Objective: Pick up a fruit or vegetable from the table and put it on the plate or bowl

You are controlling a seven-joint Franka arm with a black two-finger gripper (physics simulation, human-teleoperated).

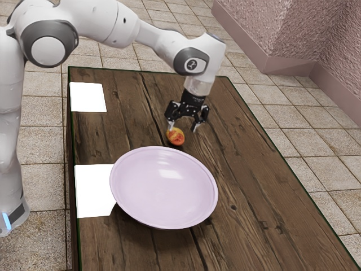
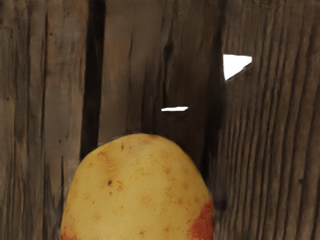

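You are at the grasping step. In the middle of the exterior frame the gripper (image 1: 182,127) hangs with its fingers spread open, holding nothing. The yellow-red fruit (image 1: 176,136) lies on the desk (image 1: 254,186) just under it, near the upper rim of the plate (image 1: 121,195). Next, I think, you must descend, centre the fruit and close.

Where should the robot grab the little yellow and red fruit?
Around its wide middle, coming straight down from above. The fruit is rounded and lies loose on the table, so its sides look free. The gripper hangs open just above it, and the plate lies close by.
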